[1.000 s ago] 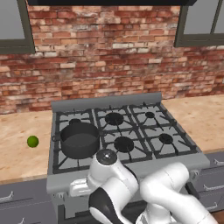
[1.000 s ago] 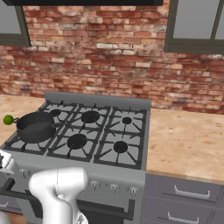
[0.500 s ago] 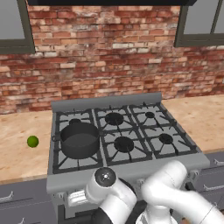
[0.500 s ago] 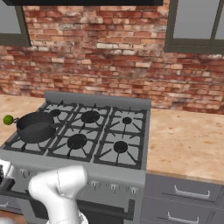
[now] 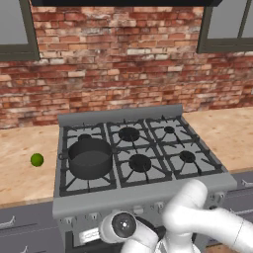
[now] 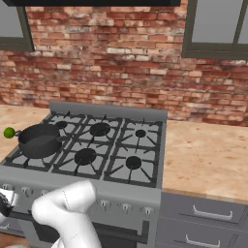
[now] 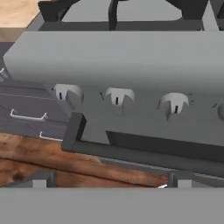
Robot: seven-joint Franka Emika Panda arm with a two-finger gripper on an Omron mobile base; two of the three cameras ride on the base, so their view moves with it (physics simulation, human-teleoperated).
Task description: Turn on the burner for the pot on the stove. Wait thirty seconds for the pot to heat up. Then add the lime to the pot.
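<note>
- The stove (image 5: 143,195) stands under a brick wall (image 5: 118,64), with bench (image 5: 20,168) on both sides.
- The pot (image 5: 90,157) sits upright on the front grate at the stove's 9 o'clock side, over its burner, which the pot hides; it has no lid and looks empty.
- In the right base view the pot (image 6: 39,140) sits at the near left corner of the stove (image 6: 121,191), one small handle pointing toward the lime (image 6: 8,132).
- The lime (image 5: 36,159) lies on the bench at 9 o'clock of the pot, near it but apart from it and off the stove.
- The middle front burner (image 5: 140,162) lies bare at 3 o'clock of the pot.
- The arm (image 5: 207,222) bends low in front of the stove, below the front panel.
- In the hand view the gripper (image 7: 109,181) faces the stove front (image 7: 131,61), its two finger tips spread wide apart with nothing between them.
- Three knobs show on that panel: one (image 7: 68,93) at 9 o'clock, one (image 7: 118,96) in the middle, one (image 7: 174,103) at 3 o'clock; the gripper touches none.
- The dark oven handle (image 7: 131,153) runs across just below the knobs.
- Grey drawers (image 7: 26,109) sit at 9 o'clock of the stove front, above a wooden floor (image 7: 52,162).
</note>
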